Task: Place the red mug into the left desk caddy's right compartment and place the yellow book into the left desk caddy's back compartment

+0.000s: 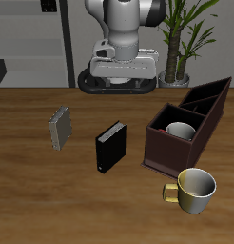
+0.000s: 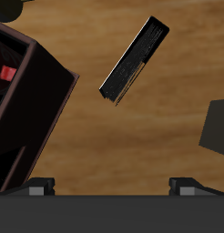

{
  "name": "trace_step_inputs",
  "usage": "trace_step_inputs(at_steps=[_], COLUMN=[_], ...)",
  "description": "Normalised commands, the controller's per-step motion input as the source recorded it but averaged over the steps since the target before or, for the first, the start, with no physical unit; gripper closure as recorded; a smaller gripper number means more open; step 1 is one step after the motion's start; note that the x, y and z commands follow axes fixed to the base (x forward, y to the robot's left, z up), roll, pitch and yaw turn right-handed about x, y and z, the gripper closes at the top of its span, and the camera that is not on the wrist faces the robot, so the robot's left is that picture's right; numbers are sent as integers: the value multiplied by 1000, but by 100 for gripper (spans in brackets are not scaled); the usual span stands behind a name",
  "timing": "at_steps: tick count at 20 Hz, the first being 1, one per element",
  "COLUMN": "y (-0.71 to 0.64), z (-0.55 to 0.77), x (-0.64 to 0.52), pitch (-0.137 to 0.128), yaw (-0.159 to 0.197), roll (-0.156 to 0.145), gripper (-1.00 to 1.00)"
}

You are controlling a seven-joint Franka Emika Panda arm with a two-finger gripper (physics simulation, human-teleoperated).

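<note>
Mug first: the red mug point(image 1: 181, 131) sits inside the left desk caddy point(image 1: 185, 124), in its front compartment point(image 1: 178, 132), only its pale inside and rim showing. The yellow book point(image 1: 60, 128), greyish-tan and thin, stands on the table point(image 1: 52, 200), well apart from the caddy. Between them stands a black book point(image 1: 110, 147). A yellow-and-white mug point(image 1: 194, 189) rests near the front edge. The arm is raised at the table's back; its gripper point(image 2: 112, 187) holds nothing, fingers spread. No readable writing.

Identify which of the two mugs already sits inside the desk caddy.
The red mug, showing its pale inside within the left desk caddy. The yellow-and-white mug stands outside it on the table.
</note>
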Motion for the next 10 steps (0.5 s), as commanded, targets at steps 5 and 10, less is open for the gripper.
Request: trace_step_inputs(at_steps=[5,10], y=[-370,-187], z=[46,47], x=[-105,-301], pitch=[4,-34], yaw=[-21,-16], roll=[-47,-37], gripper=[-100,-100])
